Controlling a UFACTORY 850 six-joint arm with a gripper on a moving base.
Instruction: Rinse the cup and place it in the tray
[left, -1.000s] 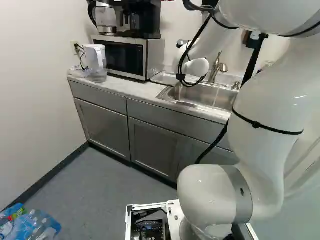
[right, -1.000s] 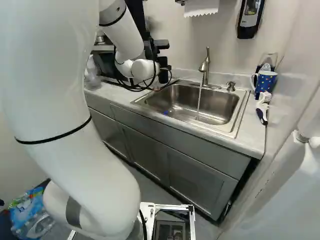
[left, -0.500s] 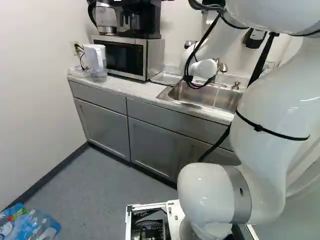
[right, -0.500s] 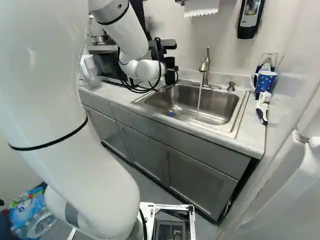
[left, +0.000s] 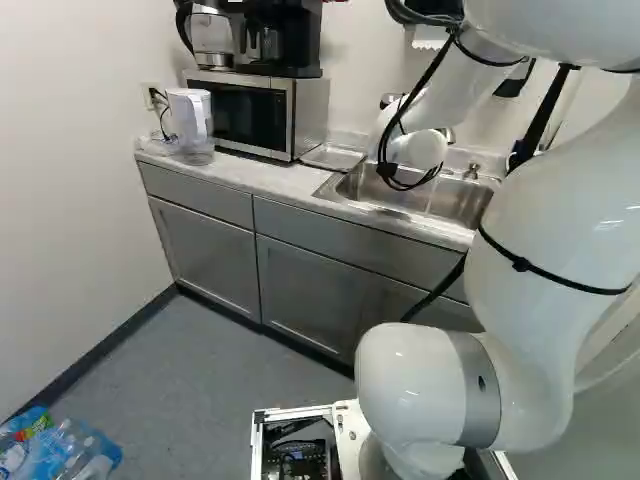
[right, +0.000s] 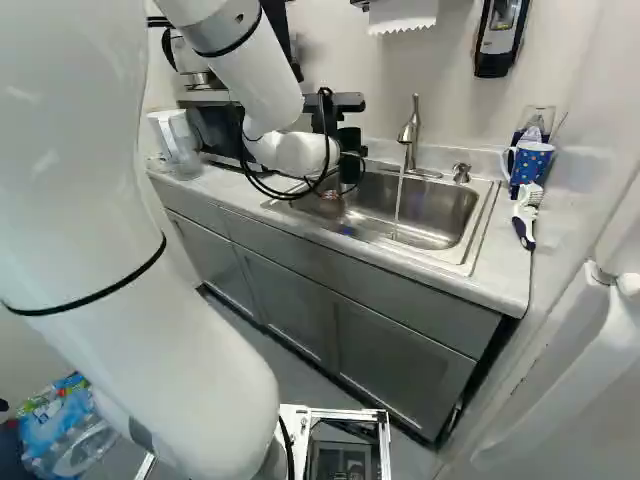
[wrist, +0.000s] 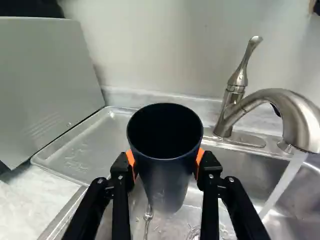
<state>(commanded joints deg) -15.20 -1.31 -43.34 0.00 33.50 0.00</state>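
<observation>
The pincer (right: 350, 150), at the end of the white arm (right: 265, 85), reaches over the sink (right: 440, 215). In the wrist view, the two fingers of the pincer (wrist: 166, 162) pinch a dark cup (wrist: 167, 182) from opposite sides, the orange pads (wrist: 200, 159) pressed just below its rim. The mouth of the cup is open towards the camera, and a metal utensil (wrist: 148, 216) lies partly behind its lower end, in the sink. A stream of water (wrist: 281, 186) falls from the faucet (wrist: 232, 107) into the basin, apart from the cup. The shallow metal tray (wrist: 87, 145) is near the cup, between the sink and the microwave (left: 240, 112). The tabletop (left: 265, 182) also bears a white pitcher (left: 190, 118), beside the microwave; a coffee maker (left: 282, 45) stands on top of the latter. At the right of the right base view, a spotted blue mug (right: 530, 165) stands near a brush (right: 524, 218).
</observation>
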